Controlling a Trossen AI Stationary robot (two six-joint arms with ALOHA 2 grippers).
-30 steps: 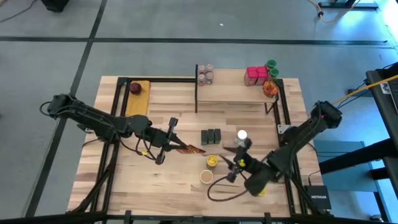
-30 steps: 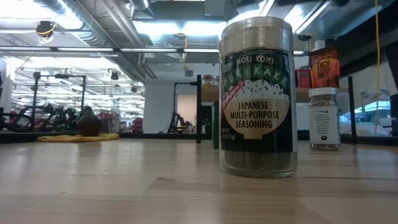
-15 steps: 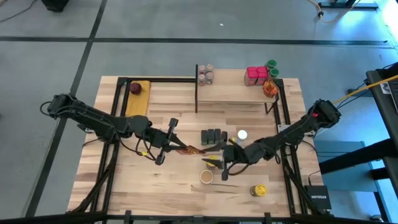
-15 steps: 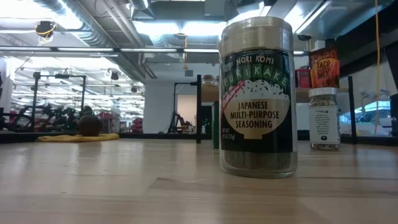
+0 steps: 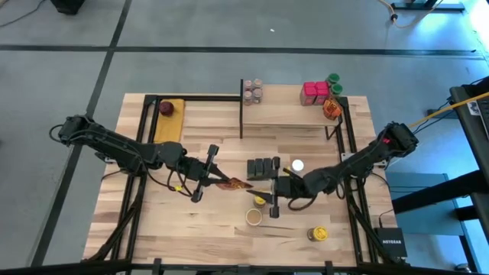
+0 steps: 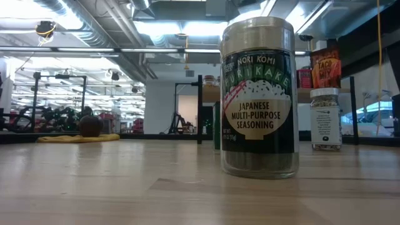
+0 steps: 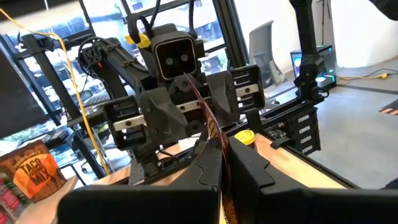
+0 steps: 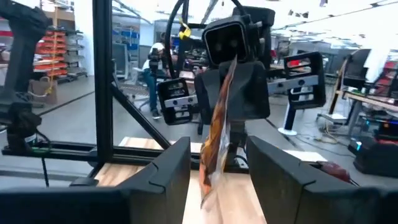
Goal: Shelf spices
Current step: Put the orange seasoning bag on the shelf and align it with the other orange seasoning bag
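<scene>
The left gripper (image 5: 216,182) clenches the flat orange packet (image 5: 234,184) beside the three dark rectangular tins (image 5: 263,166), so the half-open right gripper (image 5: 260,189), jaws around its end, can take it.

The near jar (image 6: 259,100) reads "NORI KOMI FURIKAKE JAPANESE MULTI-PURPOSE SEASONING"; the orange bag on the shelf (image 7: 31,171) reads "TACO MIX".

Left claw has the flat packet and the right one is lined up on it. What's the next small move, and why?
Probably close the right claw on the packet. In the right wrist view the packet's edge hangs between its open fingers, while the left claw is shut on the other end. In the high view both claws meet mid-table, so this looks like a handover toward the shelf.
</scene>
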